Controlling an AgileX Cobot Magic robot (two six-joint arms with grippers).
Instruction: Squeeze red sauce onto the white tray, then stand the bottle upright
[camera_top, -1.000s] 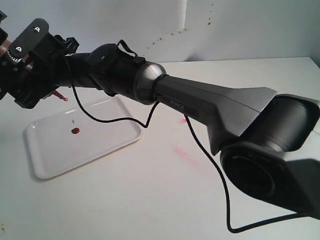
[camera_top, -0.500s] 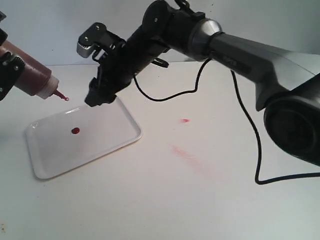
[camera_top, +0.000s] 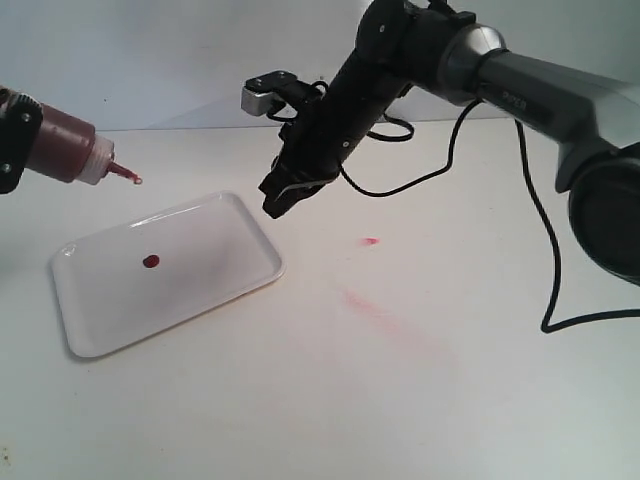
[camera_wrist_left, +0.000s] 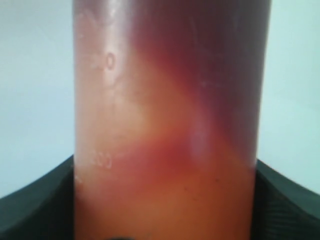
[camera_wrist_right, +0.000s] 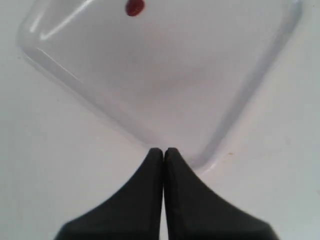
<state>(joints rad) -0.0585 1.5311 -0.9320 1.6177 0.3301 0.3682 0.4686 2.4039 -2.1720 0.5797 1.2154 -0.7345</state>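
The matte white counter (camera_top: 330, 400) carries a glossy white rectangular plastic tray (camera_top: 215, 255) with rounded corners and a low rim, lying flat at the left. To its right, apart from it, a small pinkish-red spot (camera_top: 370, 241) and, nearer, a faint pink streak (camera_top: 372, 307) stain the bare surface. A thin black cable (camera_top: 547, 318) dips to the counter at the right.

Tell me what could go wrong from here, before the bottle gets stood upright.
1. The bottle is tilted with its red-stained nozzle pointing down, apparently above the white tray. A drip would likely land on the tray as extra sauce.
2. The right gripper, shut, hovers close to a corner of the tray. A careless move down might knock the tray askew.
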